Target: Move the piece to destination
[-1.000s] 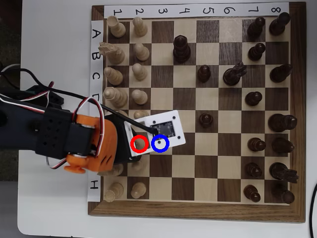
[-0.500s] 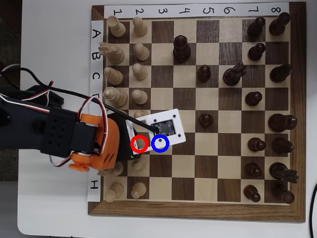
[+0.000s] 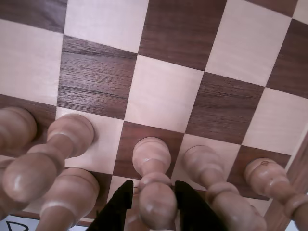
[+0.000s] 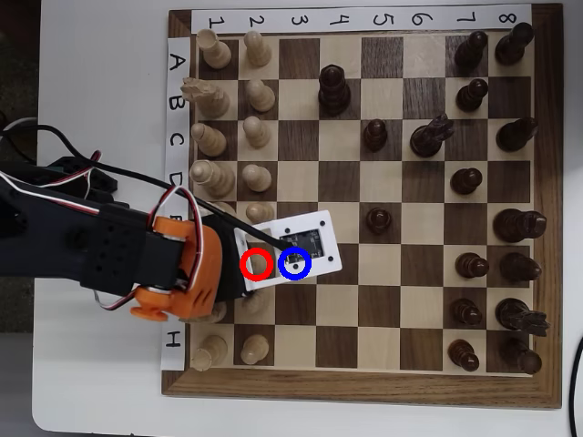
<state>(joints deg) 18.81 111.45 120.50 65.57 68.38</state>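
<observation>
Arm reaching in from the left, black jaws flanking round-headed cream wooden pawn (image 3: 153, 190), glossy chessboard (image 3: 163, 91)

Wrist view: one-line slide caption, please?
Gripper straddles a pale pawn among its neighbours, bare chessboard squares ahead.

Piece (image 3: 153, 192) between end effector (image 3: 153, 204) fingers; destination (image 4: 295, 263) just right.

In the overhead view, the white camera plate (image 4: 301, 240) hid most of the blue-ringed square (image 4: 295, 263), and the arm (image 4: 109, 259) covered pale pieces at nine o'clock. In the wrist view, the pawn (image 3: 155, 187) was cut off at six o'clock.
</observation>
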